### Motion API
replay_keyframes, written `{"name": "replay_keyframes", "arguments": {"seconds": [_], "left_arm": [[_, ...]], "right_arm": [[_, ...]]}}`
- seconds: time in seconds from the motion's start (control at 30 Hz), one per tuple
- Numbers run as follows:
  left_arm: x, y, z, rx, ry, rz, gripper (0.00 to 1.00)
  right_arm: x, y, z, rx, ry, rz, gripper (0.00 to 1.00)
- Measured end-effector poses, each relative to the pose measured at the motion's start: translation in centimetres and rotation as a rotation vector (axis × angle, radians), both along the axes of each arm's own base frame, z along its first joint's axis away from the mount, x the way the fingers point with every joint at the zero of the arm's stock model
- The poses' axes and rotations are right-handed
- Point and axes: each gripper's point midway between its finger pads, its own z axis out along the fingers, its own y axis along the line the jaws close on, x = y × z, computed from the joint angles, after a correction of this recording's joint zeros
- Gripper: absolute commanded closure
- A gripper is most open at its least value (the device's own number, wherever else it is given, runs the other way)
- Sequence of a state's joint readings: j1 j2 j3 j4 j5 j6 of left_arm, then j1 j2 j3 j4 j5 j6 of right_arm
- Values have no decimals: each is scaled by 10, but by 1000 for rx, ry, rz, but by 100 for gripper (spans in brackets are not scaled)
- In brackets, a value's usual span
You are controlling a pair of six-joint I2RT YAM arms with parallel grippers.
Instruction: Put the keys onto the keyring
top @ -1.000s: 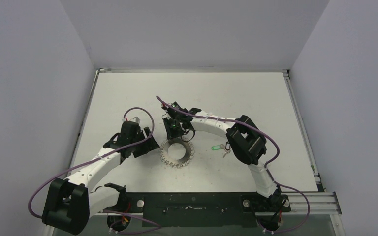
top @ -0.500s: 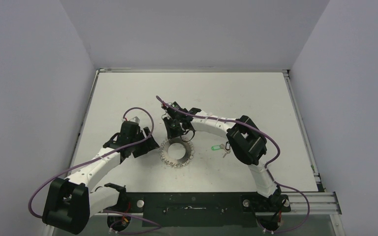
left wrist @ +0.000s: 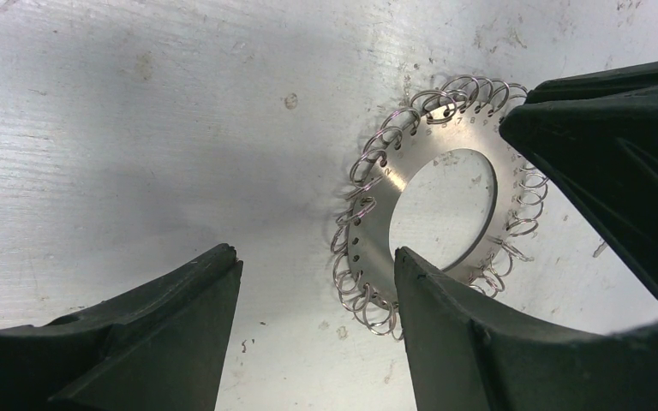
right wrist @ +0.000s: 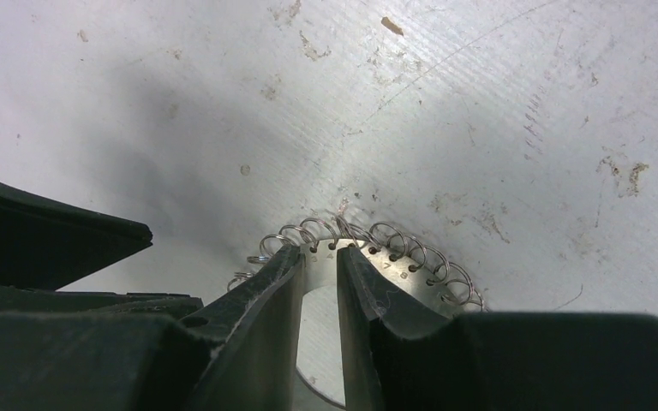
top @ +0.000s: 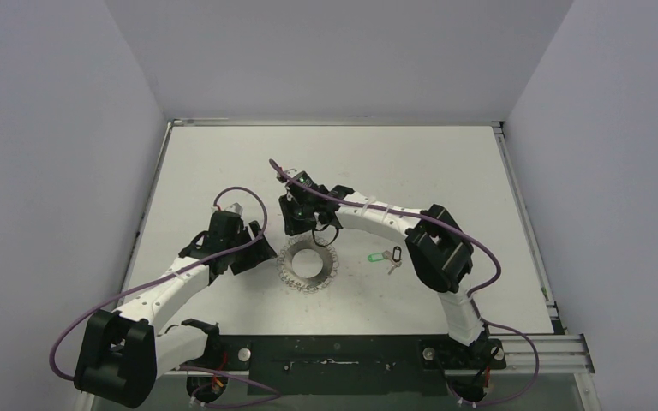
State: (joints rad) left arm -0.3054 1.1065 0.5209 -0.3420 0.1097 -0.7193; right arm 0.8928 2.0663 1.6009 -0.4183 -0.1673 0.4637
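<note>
Right gripper [right wrist: 319,253]: my jaws narrow, tips raised above keyring [right wrist: 398,259] rim, 12 o'clock, likely to work a loop; pinch unclear. Left gripper [left wrist: 313,257]: jaws wide, empty, 9 o'clock, ready to steady. Green-tagged keys [top: 385,257] lie 3 o'clock, apart.

Keys [top: 385,257] too small for detail

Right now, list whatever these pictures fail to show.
- Keys: top view only, too small to read teeth or how the tags join.
- Keyring: right wrist view, near half hidden behind the right hand; whether it pinches a loop is unclear.
- Keyring, left wrist view: right rim covered by that hand.
</note>
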Motion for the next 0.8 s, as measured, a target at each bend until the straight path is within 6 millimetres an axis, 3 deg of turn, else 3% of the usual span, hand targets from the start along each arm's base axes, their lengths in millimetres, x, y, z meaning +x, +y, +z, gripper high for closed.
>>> {"name": "replay_keyframes", "arguments": {"seconds": [0.23, 0.8], "left_arm": [[0, 0, 0, 0, 0, 1, 36], [1, 1, 0, -1, 1, 5, 36]], "right_arm": [[-1, 0, -3, -5, 6, 0, 76], [-7, -1, -36, -43, 72, 1, 70]]}}
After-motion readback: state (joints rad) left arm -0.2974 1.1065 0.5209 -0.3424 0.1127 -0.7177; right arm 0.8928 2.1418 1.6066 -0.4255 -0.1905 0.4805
